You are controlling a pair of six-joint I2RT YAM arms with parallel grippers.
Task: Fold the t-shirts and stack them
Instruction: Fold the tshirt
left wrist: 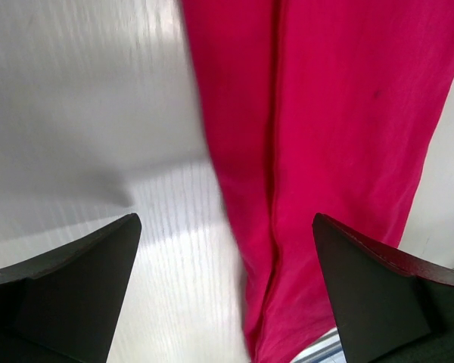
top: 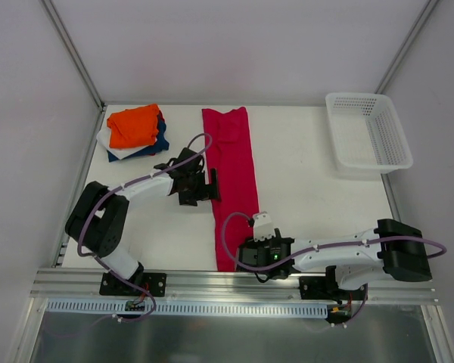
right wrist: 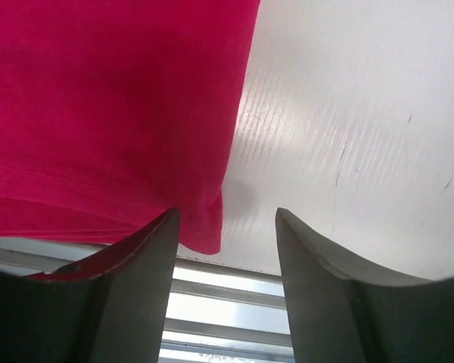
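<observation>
A crimson-red t-shirt [top: 231, 178] lies folded into a long narrow strip running from the back of the table to its near edge. My left gripper [top: 210, 187] hovers at the strip's left edge about halfway along. It is open wide, with the red t-shirt [left wrist: 333, 113] and bare table below its jaws [left wrist: 225, 219]. My right gripper [top: 244, 259] is at the strip's near right corner and stands open [right wrist: 225, 215]. The red t-shirt's hem corner [right wrist: 204, 231] lies flat just inside the left finger, ungripped. Folded orange, navy-blue and white t-shirts [top: 134, 127] are stacked at the back left.
A white mesh basket [top: 367, 132] stands at the back right corner. The aluminium rail [top: 212, 283] runs along the table's near edge, right below the right gripper. Bare white table [top: 310, 189] lies right of the strip.
</observation>
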